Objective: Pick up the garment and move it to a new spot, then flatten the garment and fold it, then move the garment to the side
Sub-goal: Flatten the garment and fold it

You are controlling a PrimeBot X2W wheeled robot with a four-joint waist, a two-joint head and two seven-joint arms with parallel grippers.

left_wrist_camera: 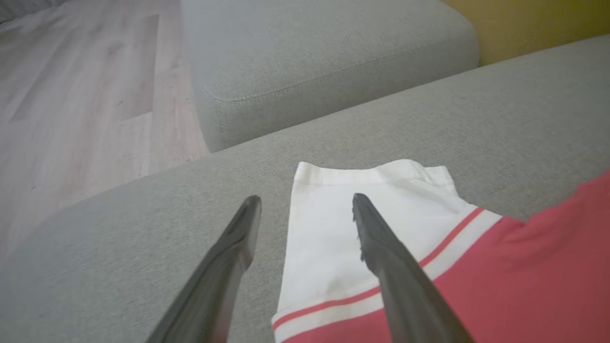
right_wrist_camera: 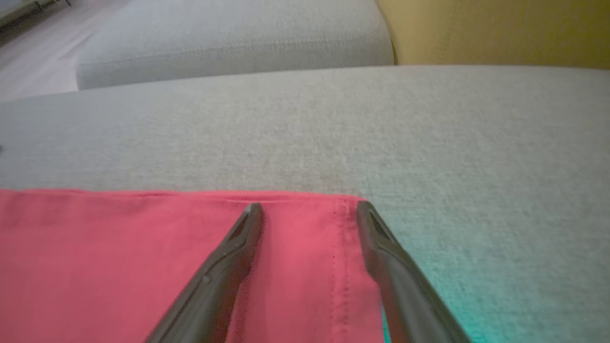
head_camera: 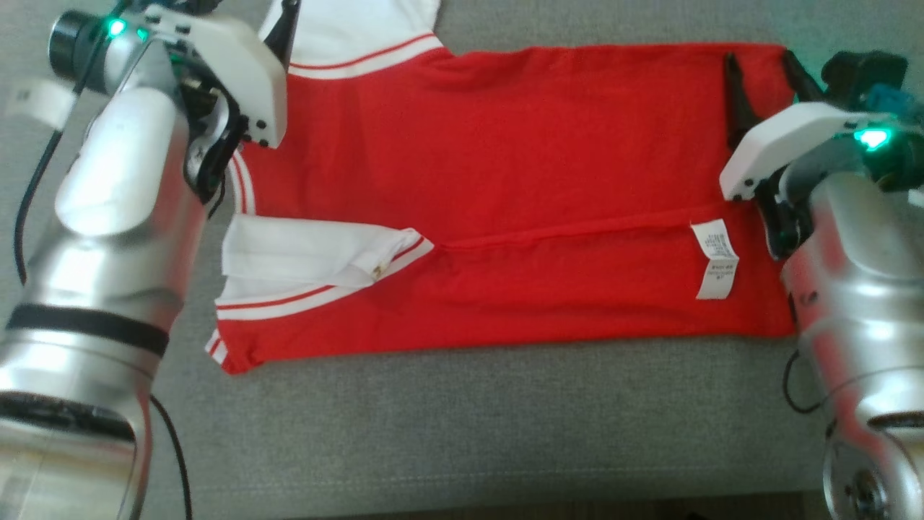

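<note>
Care label (head_camera: 715, 258) print unreadable; white sleeve (head_camera: 357, 29) cut by top edge.

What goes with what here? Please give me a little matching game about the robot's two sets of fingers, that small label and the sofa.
Column one:
1. left fingers
2. right fingers
3. care label
4. sofa

Column two:
A. white, with printed text
B. spread open over the white sleeve
C. grey, beneath everything else
D. spread open over the red hem corner

Pairs: 1-B, 2-D, 3-A, 4-C
</note>
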